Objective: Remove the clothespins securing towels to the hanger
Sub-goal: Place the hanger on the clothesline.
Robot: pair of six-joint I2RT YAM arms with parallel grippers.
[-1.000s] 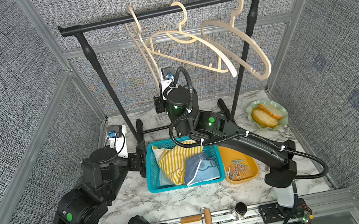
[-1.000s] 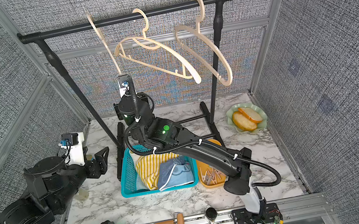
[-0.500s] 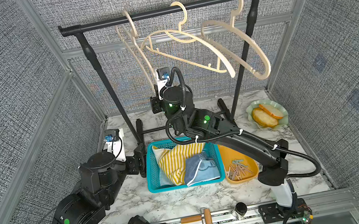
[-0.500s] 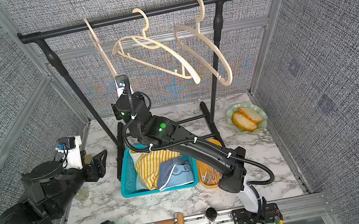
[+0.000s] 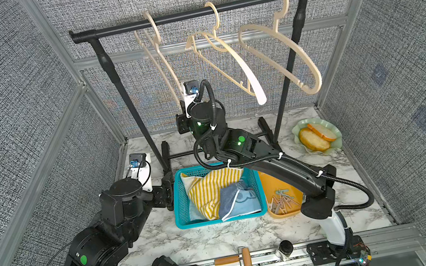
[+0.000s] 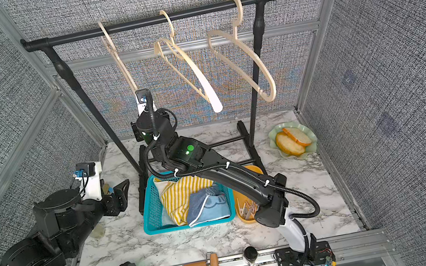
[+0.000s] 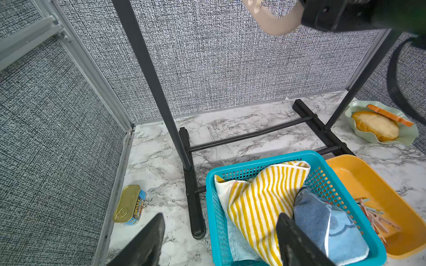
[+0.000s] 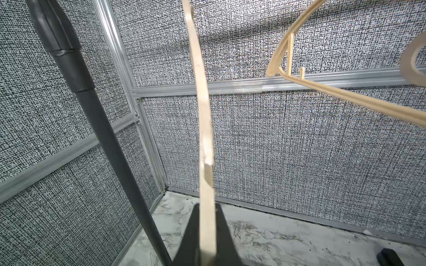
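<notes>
The right tool [image 8: 207, 221] is reaching up under the black rack [image 5: 185, 15] at the rear of the surface [image 5: 224, 238]. Its jaws are pressed together on the lower arm of the leftmost beige hanger [image 8: 202, 115], which is hanging from the rail. The middle hanger [image 5: 234, 59] and the rightmost hanger [image 5: 285, 47] are hanging bare, and no cloth or peg is showing on any of the three.

The left tool [image 7: 220, 215] is hovering with its jaws spread wide and holding nothing, near the left side of the teal basket [image 5: 179, 199].

The towels are lying in that basket, near the middle of the surface. The yellow-and-white striped towel [image 5: 210, 190] is lying partly over the light aqua towel [image 7: 239, 248], and the dark blue towel [image 5: 230, 195] is lying against its right side.

The clothespins [image 5: 281, 201] are lying heaped in the orange tray [image 7: 368, 184], which is sitting just beside the basket's right wall.

A pale green plate [image 7: 408, 138] of bread is sitting near the right rear corner, and a small can [image 7: 130, 205] is lying by the left edge.
</notes>
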